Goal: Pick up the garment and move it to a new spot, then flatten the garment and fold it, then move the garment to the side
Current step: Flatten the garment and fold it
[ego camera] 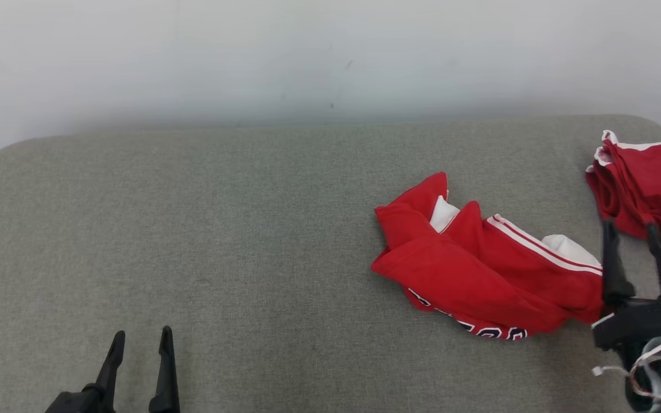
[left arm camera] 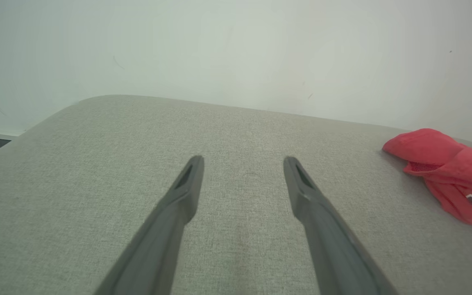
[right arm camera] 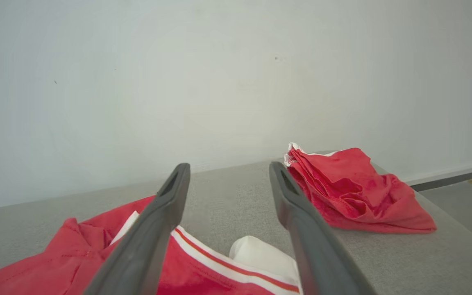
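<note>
- The garment lies crumpled on the right half of the grey padded surface. Its red body is bunched in folds, a white sleeve with red-and-white striped trim is turned up on its right side, and dark white-outlined lettering peeks out along its near edge
- The right gripper hangs at the garment's right end, its two dark fingers spread apart with nothing pinched between them
- In the right wrist view those fingers straddle the striped trim and the white sleeve below, with bare grey fabric in the gap; I cannot tell whether they touch the cloth
- A second bunched red garment with narrow white edging sits at the far right corner of the surface, apart from the first and just beyond the right fingertips
- The left gripper sits at the lower left, well apart from both garments, fingers spread wide over bare fabric and holding nothing
- A plain pale wall rises behind the surface
</note>
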